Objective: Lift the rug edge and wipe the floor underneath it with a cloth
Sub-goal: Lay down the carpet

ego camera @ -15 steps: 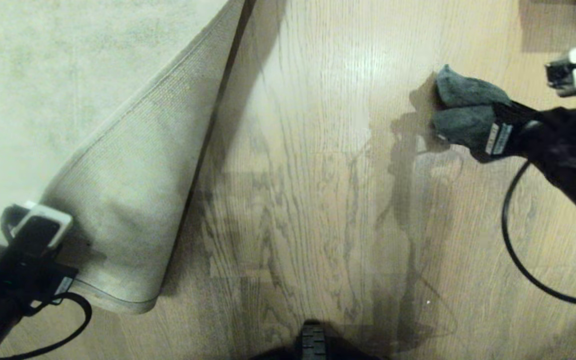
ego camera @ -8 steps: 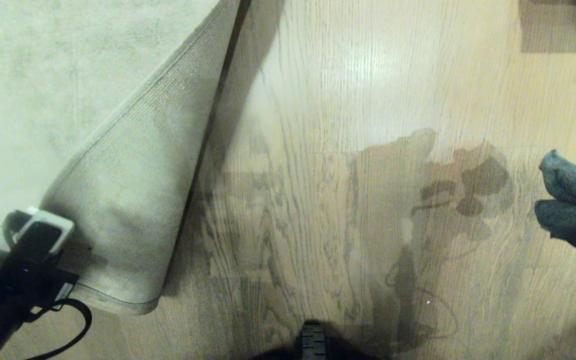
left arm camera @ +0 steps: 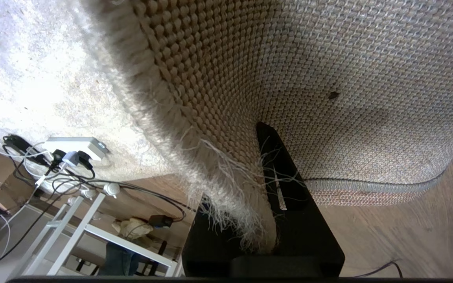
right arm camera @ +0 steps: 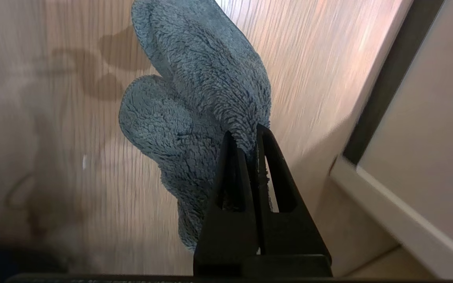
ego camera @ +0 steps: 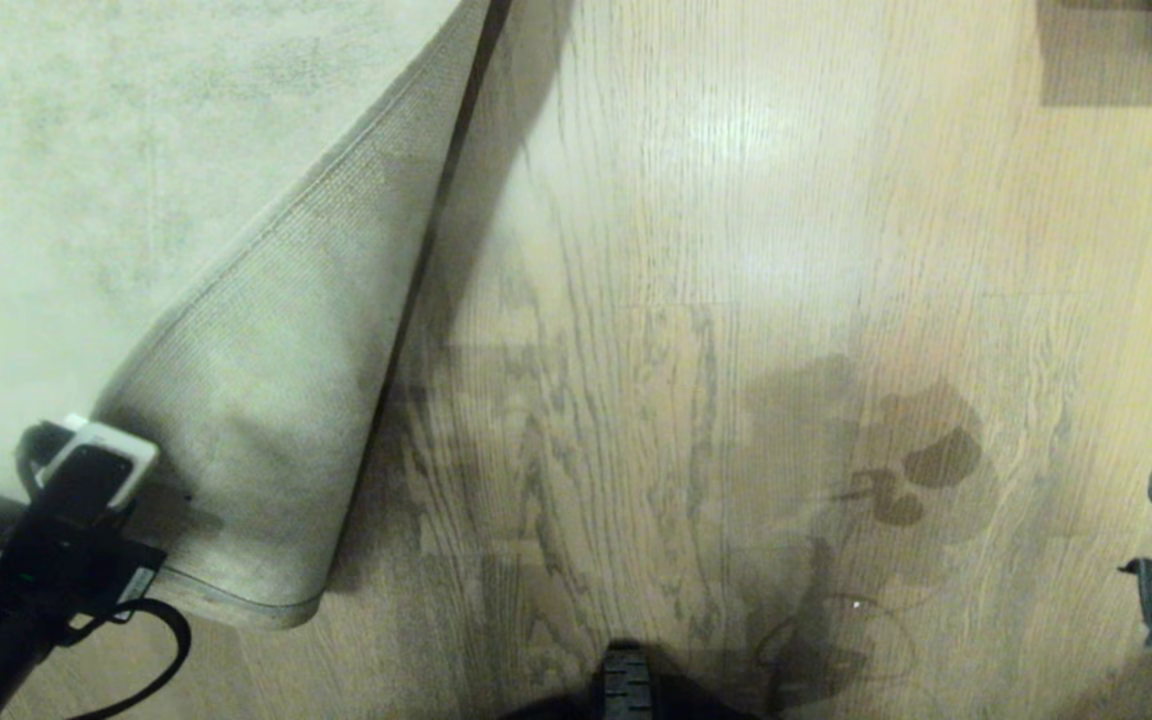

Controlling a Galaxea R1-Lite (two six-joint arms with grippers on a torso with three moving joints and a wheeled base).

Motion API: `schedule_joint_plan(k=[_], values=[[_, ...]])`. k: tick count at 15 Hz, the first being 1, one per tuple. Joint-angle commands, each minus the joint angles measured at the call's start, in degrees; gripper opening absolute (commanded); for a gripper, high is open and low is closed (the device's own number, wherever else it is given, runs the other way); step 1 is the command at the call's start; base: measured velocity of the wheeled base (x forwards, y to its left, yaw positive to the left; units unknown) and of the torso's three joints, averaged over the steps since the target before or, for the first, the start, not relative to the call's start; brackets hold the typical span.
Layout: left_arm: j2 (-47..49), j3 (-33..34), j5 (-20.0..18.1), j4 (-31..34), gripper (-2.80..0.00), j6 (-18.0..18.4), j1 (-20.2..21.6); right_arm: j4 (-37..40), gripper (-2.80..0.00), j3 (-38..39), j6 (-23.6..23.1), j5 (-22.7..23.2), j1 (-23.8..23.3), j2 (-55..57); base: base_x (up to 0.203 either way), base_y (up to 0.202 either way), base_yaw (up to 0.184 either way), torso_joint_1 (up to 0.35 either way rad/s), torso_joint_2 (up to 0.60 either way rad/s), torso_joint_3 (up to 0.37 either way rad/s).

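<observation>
Holding pale grey-beige woven rug edge [ego camera: 236, 440] clamped in left pincer [left arm camera: 267, 173]; right pincer [right arm camera: 246, 137] clamped on fuzzy grey-teal cloth [right arm camera: 199, 98]. We judge frayed edge may slip, covering light brown plank floor [ego camera: 696, 300].

Domestic interior, likely a living room or home office. Light wood-plank floor [ego camera: 736, 250] with oak grain and sheen; large pale short-pile rug [ego camera: 86, 150] laid over it. Left wrist view: white power strip [left arm camera: 75, 144] with several plugs, tangled cables [left arm camera: 34, 177], white metal frame legs [left arm camera: 89, 220]. Right wrist view: pale baseboard [right arm camera: 383, 208].
</observation>
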Motion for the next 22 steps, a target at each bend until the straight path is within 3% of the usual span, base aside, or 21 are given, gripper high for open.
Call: schedule_joint_plan(k=[1,4,6,10,22], values=[[0.1,0.3,0.0,-0.3,-2.8,0.2,0.0,14.8,-2.8,-1.2,0.1,5.7,-1.3,-14.9,0.0,0.0,0.0,0.0,0.0,0.0],[0.1,0.3,0.1,-0.3,-2.8,0.2,0.0,27.8,-2.8,-3.6,1.3,19.6,-2.1,-23.0,0.0,0.0,0.0,0.0,0.0,0.0],[0.1,0.3,0.1,-0.4,-2.8,0.3,-0.2,27.6,-2.8,-2.8,7.5,23.1,-2.3,-23.1,0.0,0.0,0.0,0.0,0.0,0.0],[0.1,0.3,0.3,-0.4,-2.8,0.2,-0.2,17.8,-2.8,1.3,18.0,21.7,-2.3,-23.1,0.0,0.0,0.0,0.0,0.0,0.0],[0.3,0.3,0.2,-0.5,-2.8,-0.1,-0.3,17.8,-2.8,1.3,17.7,20.1,-2.3,-23.1,0.0,0.0,0.0,0.0,0.0,0.0]])
